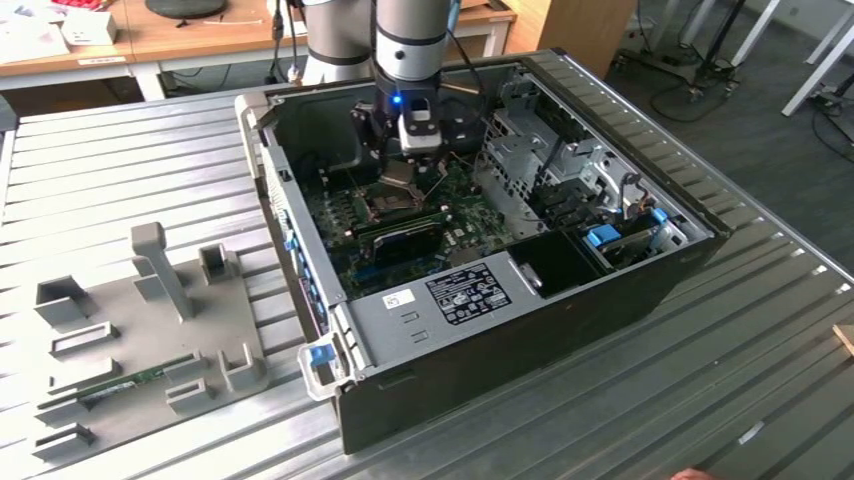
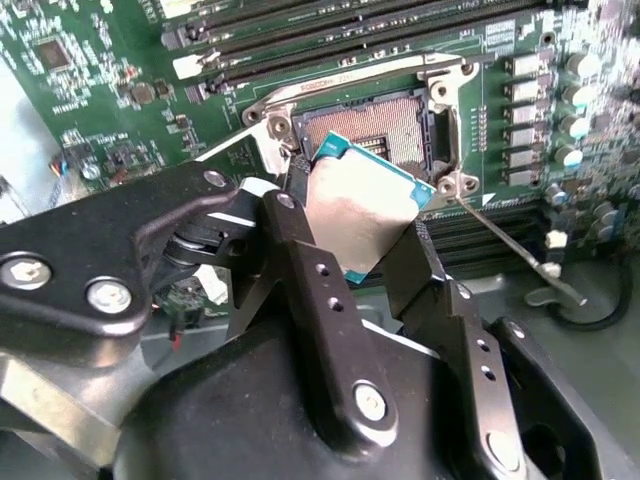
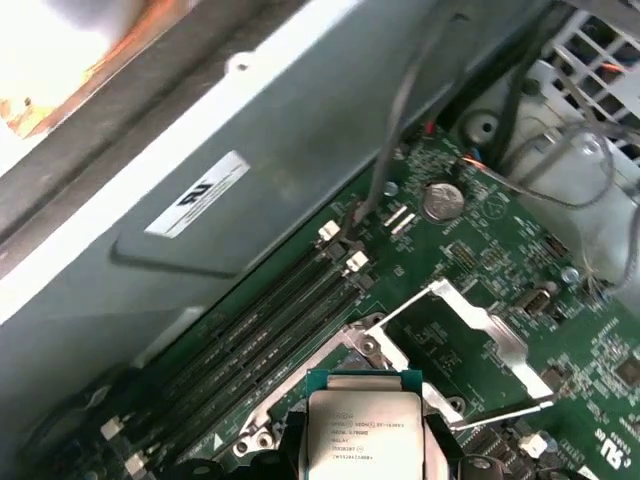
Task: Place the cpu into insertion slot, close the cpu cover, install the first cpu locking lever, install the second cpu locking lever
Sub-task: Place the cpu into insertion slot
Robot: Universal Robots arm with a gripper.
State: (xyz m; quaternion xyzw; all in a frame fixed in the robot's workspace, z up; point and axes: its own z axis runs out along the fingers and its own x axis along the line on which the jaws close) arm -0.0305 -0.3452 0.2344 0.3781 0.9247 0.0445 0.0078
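- gripper (image 2: 358, 245) jaws clamped on cpu (image 2: 365, 200) edges; it hangs, looks tilted, just above insertion slot (image 2: 385, 125), not seated.
- Risk: tilted or offset entry could damage the slot or wedge a corner.
- cpu cover (image 3: 495, 328) open beside slot; prob. no obstruction.

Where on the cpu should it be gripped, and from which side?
By two opposite thin edges, coming from the flat metallic top side. The cpu is a thin square plate, so only its edges give purchase; the claw pinches it that way now, tilted over the insertion slot.
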